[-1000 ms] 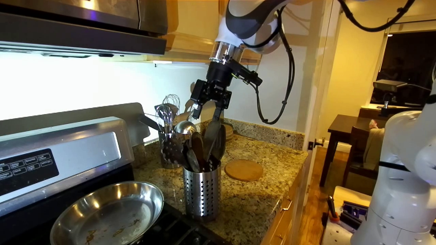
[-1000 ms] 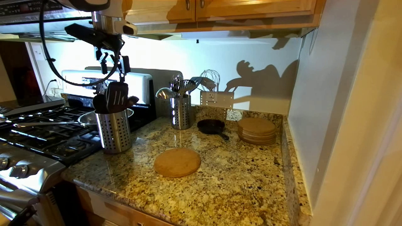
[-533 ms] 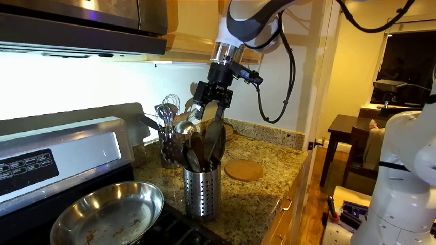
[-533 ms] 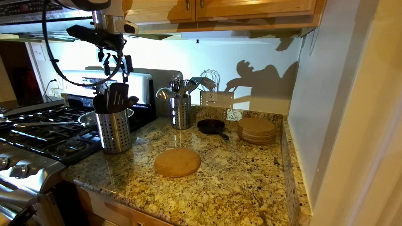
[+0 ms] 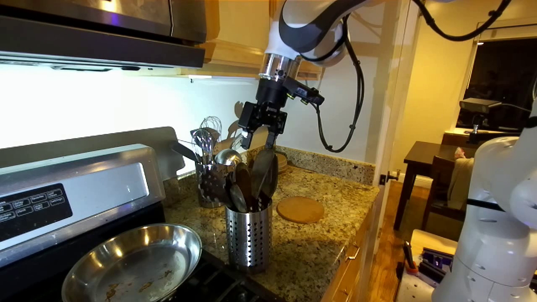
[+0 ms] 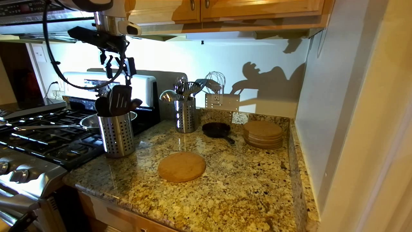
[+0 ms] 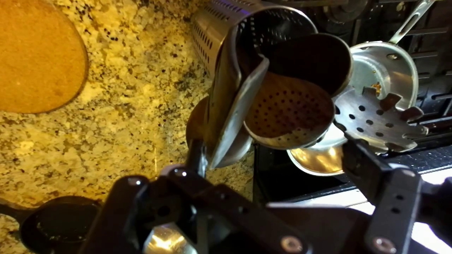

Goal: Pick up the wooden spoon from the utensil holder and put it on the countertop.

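Black and poised, with spread gripper [image 5: 258,146] above the perforated utensil holder [image 5: 249,241], seemingly pre-grasp; next, probably, to lower and pinch the presumed wooden spoon [image 5: 242,178].

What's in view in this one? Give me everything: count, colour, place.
Stove: one, silver-black, left in both exterior views
Countertop: one, speckled brown-tan, beside stove
Metal pan: one, silver, on stove
Utensil holder: one, silver, by stove
Utensils: several, brown to grey, in utensil holder
Rear container: one, silver, at countertop's back
Metal utensils: several, mostly silver, in rear container
Skillet: one, black, on countertop
Round board: one, tan, on countertop
Board stack: one, brown, back corner
Cabinet doors: at least two, light brown, above countertop
Overhead appliance: one, grey, above stove
Table and chair: one each, dark brown, right in an exterior view
Gripper: one, black, open, over the utensils
Wrist camera: one, black, above gripper
Arm: one, white-grey, above countertop
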Controlling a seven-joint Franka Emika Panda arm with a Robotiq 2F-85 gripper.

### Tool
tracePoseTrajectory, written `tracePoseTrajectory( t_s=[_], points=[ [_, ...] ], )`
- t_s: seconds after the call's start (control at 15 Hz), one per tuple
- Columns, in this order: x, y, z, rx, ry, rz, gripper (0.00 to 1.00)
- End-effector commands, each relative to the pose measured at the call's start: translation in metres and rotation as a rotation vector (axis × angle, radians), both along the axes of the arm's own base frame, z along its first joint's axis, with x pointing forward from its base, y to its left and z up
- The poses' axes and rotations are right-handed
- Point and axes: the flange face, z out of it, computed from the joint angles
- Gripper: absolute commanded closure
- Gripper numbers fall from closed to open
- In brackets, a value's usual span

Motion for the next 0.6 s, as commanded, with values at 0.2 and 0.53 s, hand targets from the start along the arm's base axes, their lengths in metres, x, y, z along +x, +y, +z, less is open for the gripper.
tracePoseTrajectory(
  t_s=[0.2,0.53],
  points=[
    [-0.0088,-0.0021,-0.0115,0.018,0.031,-0.02,0.0],
    [-0.0096,0.0043,-0.0111,0.031,0.032,-0.003,0.0]
  ],
)
